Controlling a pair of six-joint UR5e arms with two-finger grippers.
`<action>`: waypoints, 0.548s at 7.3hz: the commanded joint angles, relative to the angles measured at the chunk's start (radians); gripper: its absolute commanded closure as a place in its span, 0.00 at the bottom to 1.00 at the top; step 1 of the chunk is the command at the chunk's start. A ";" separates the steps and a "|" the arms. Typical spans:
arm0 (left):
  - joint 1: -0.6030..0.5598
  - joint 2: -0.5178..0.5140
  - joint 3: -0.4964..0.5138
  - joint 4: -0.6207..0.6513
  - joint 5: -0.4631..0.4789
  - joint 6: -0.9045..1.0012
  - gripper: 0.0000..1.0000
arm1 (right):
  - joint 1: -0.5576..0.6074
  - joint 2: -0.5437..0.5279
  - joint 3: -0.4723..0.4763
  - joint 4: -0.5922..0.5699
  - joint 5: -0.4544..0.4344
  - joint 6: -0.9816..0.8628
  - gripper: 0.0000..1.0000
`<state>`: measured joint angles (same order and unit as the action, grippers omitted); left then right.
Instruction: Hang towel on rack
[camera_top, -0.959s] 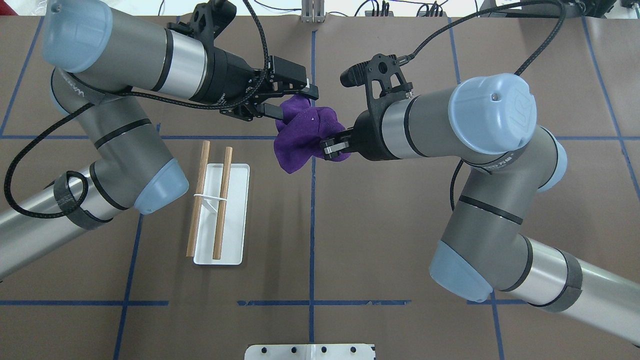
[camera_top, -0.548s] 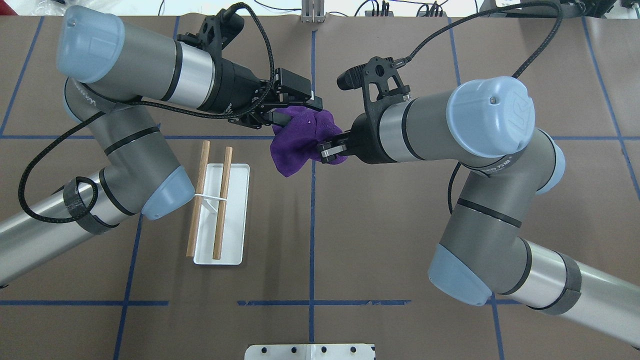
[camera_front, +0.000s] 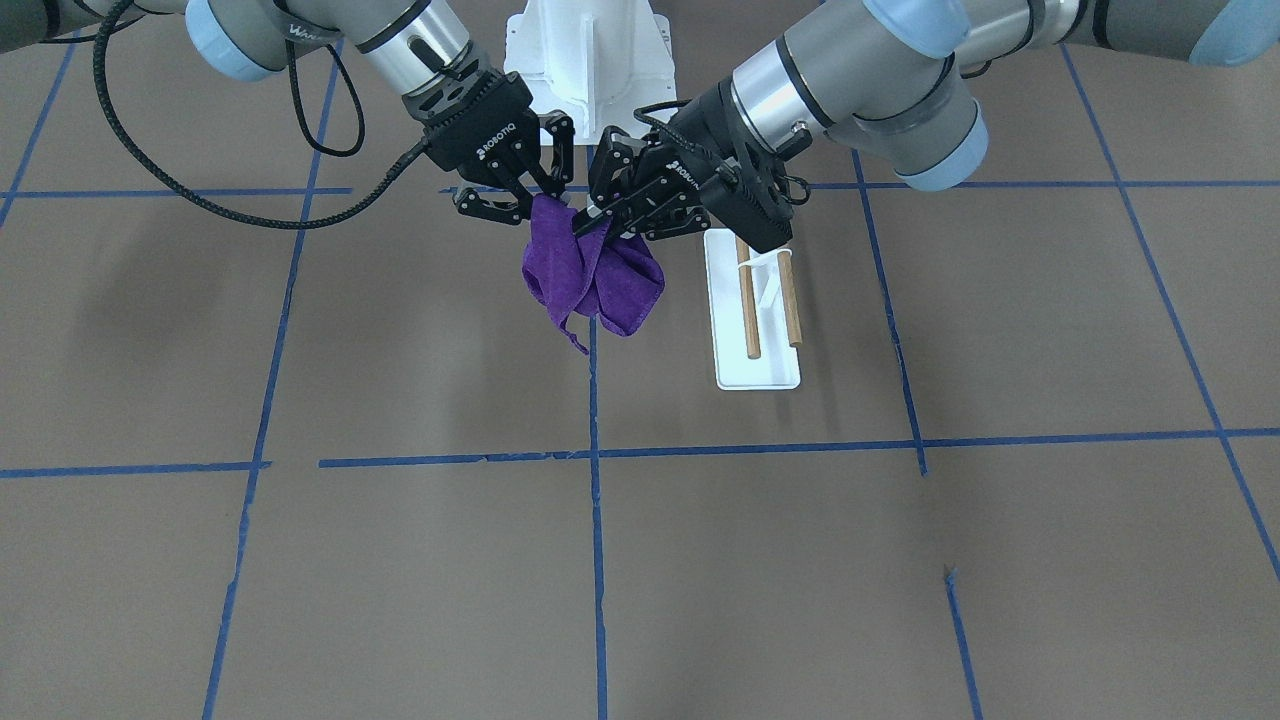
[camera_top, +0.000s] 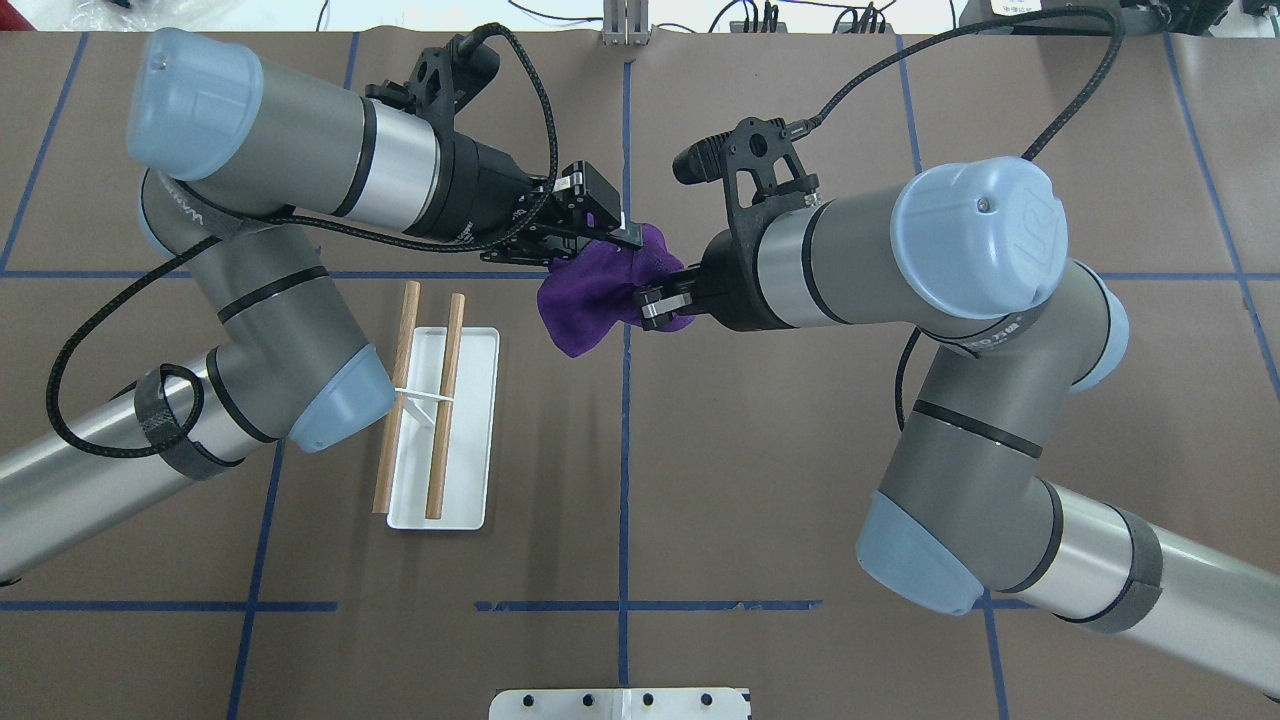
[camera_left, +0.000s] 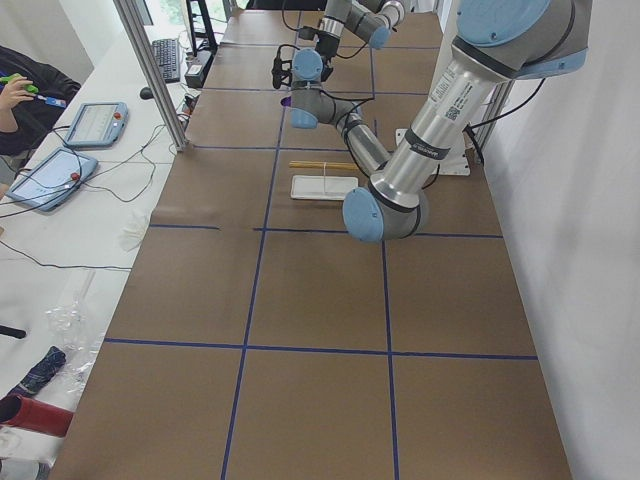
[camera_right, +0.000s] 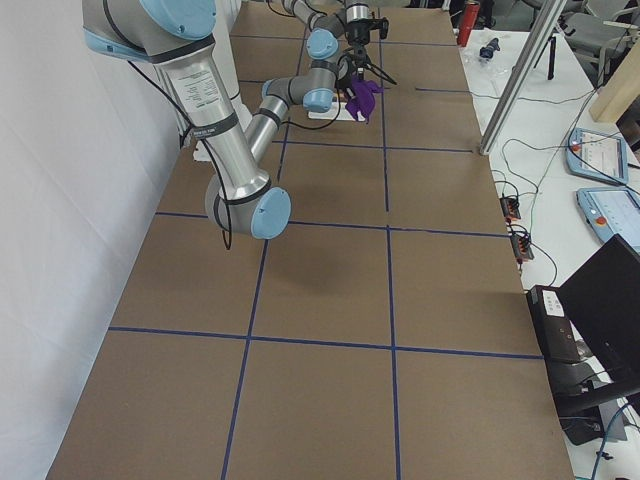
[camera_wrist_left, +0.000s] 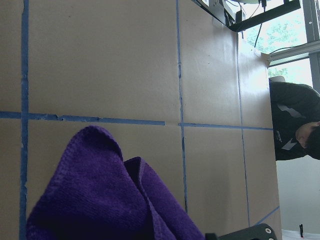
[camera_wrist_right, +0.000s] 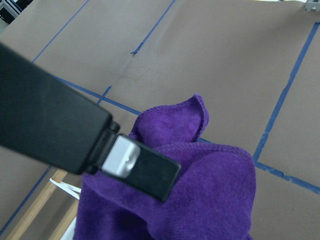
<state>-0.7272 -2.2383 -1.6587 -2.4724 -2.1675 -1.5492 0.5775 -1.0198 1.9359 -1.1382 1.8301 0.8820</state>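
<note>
Gripping the towel (camera_top: 585, 305) from one side and closing on it from another, clear of the table (camera_top: 760, 480). Being taken at the far upper edge by the left gripper (camera_top: 600, 245), fingers still closing on the cloth, and clamped at the opposite edge by the right gripper (camera_top: 655, 303), already closed on a fold. Hanging as a crumpled purple bunch below and between both claws. Near the rack (camera_top: 470, 440), toward the robot's right of it and farther from the robot, apart from the rods (camera_top: 446, 400).

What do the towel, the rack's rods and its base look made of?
The towel: soft purple fabric, perhaps microfibre; fuzzy nap and a stitched edge show. The rods: matte brown, apparently wood, going by colour. The base: smooth white, probably plastic; rounded raised rim.
</note>
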 joint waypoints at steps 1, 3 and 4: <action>0.000 0.000 -0.003 0.001 0.000 0.011 1.00 | -0.001 0.000 0.002 0.000 0.001 0.000 1.00; 0.000 0.002 -0.003 0.001 0.000 0.014 1.00 | -0.004 -0.008 0.017 0.002 0.001 0.002 1.00; 0.000 0.002 -0.006 0.001 -0.002 0.014 1.00 | -0.014 -0.008 0.021 -0.001 -0.002 0.015 0.13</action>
<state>-0.7270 -2.2368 -1.6623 -2.4713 -2.1678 -1.5360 0.5721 -1.0271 1.9514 -1.1375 1.8308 0.8864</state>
